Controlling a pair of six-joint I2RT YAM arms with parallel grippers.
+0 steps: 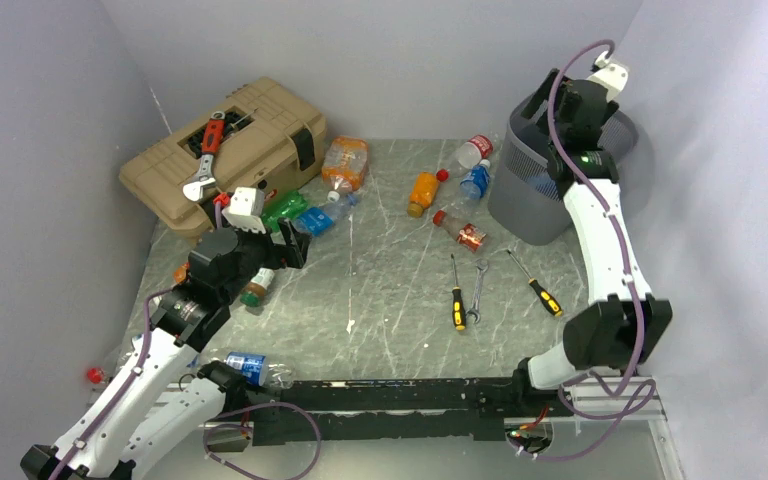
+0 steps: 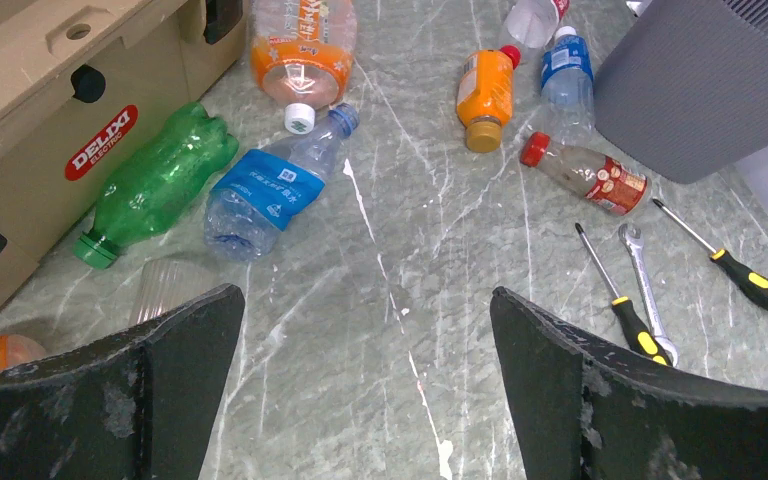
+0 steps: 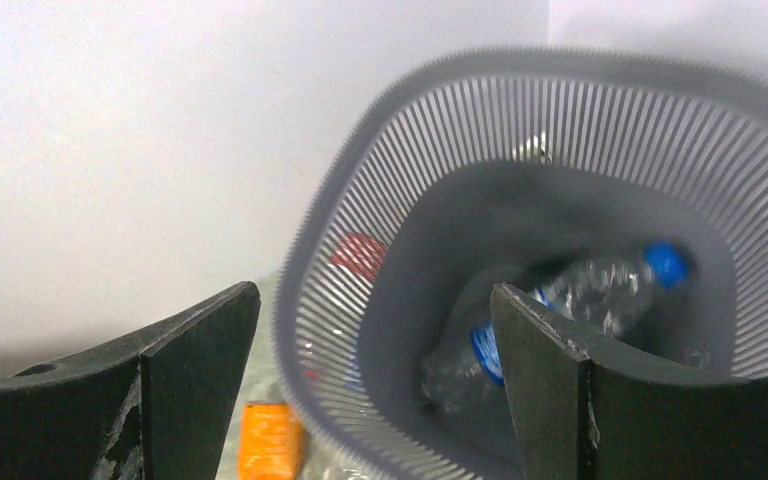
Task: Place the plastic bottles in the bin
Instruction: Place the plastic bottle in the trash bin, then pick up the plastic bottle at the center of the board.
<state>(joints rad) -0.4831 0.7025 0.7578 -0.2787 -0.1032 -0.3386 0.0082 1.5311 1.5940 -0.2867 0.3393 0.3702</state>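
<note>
On the marbled table (image 1: pixel 390 290) the grey mesh bin (image 1: pixel 530 205) stands at the far right, well apart from the tan toolbox (image 1: pixel 250 140) at the far left. The right gripper (image 3: pixel 375 295) hangs over the bin's mouth, jaws spread wide with nothing between them. A blue-capped bottle (image 3: pixel 560 300) lies on the bin's floor below. The left gripper (image 2: pixel 365 300) is likewise spread and empty, high over the table's left side. Ahead of it and to its left lie the green bottle (image 2: pixel 160 175) and, just beside it, the blue-labelled bottle (image 2: pixel 270 185). Their long axes run on the same diagonal, with the caps at opposite ends. The left arm is much the nearer to this pair, but the next pick looks to be the right arm's, by the bin. The small orange bottle (image 2: pixel 487 95) and red-capped bottle (image 2: pixel 585 175) lie near the bin, closer to the right arm.
</note>
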